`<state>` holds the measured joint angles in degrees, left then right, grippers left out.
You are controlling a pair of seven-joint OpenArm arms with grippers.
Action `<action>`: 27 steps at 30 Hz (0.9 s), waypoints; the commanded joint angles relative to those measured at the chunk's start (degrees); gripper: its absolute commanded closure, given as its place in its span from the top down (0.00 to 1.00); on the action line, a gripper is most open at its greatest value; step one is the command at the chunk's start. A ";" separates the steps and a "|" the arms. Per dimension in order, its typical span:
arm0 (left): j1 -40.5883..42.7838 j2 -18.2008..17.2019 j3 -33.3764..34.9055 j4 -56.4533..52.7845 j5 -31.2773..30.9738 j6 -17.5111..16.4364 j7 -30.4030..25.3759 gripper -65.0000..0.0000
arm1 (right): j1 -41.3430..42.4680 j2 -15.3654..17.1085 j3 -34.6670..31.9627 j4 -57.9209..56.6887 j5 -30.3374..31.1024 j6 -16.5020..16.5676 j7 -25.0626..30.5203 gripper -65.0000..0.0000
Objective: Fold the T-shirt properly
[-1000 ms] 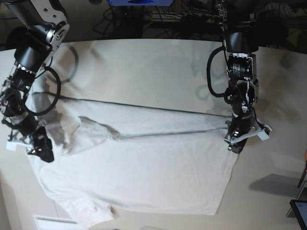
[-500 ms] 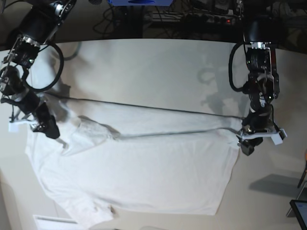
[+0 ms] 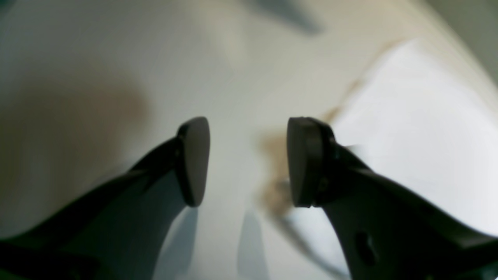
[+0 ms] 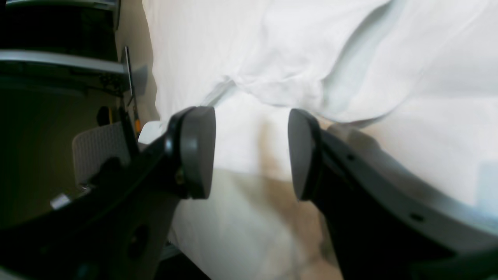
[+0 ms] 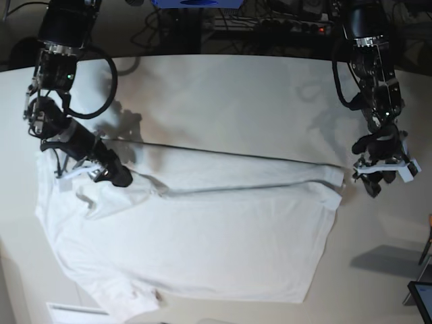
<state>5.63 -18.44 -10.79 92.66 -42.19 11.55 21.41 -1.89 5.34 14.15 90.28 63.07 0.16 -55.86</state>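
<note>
The white T-shirt (image 5: 202, 236) lies spread and wrinkled on the off-white table (image 5: 223, 101), with a long fold line across its upper part. My right gripper (image 5: 119, 177) is low over the shirt's left part, near the sleeve. In the right wrist view it (image 4: 251, 153) stands open, with shirt cloth (image 4: 350, 58) and bare table below the gap. My left gripper (image 5: 380, 183) hangs just past the shirt's right edge. In the left wrist view it (image 3: 249, 163) is open over bare table, and the shirt (image 3: 420, 136) is a blur to its right.
Dark cables and equipment (image 5: 270, 27) run behind the table's far edge. A dark screen corner (image 5: 422, 297) shows at the lower right, and a white slatted object (image 5: 74, 314) sits at the bottom left. Metal shelving (image 4: 58, 66) is beside the table edge.
My left gripper has moved right, off the shirt's right corner, which shifted slightly right. My right gripper has travelled from the shirt's left edge inward, over the cloth near the sleeve.
</note>
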 commanded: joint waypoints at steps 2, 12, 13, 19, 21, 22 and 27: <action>1.10 -0.42 -0.33 2.68 0.22 -0.25 2.55 0.49 | -0.44 0.68 -1.19 1.19 1.33 -0.03 2.27 0.43; 1.62 2.66 1.51 3.73 -0.13 -0.34 5.71 0.49 | -1.49 0.68 -2.50 1.19 1.33 -0.03 4.56 0.43; 1.19 3.18 1.69 3.82 -0.13 -0.34 5.71 0.49 | -1.49 0.68 -2.50 1.19 1.33 0.06 4.56 0.43; -0.92 5.56 1.95 2.85 -0.13 -0.34 5.89 0.49 | -1.67 0.59 -2.50 1.19 1.42 0.23 4.56 0.43; -2.24 5.91 2.13 2.59 -0.13 -0.34 5.89 0.49 | -2.20 0.59 -2.50 1.19 1.42 0.32 4.56 0.43; -2.86 6.08 2.13 2.33 -0.13 -0.34 5.89 0.49 | -2.29 0.59 -2.50 1.19 1.42 0.32 4.56 0.43; -4.88 7.05 2.13 -0.93 -0.13 -0.34 5.98 0.49 | -2.64 0.59 -2.50 1.19 1.59 0.32 4.65 0.43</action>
<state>1.39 -10.79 -8.51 91.15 -42.22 11.70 28.47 -5.39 5.52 11.49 90.35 63.22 -0.30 -51.90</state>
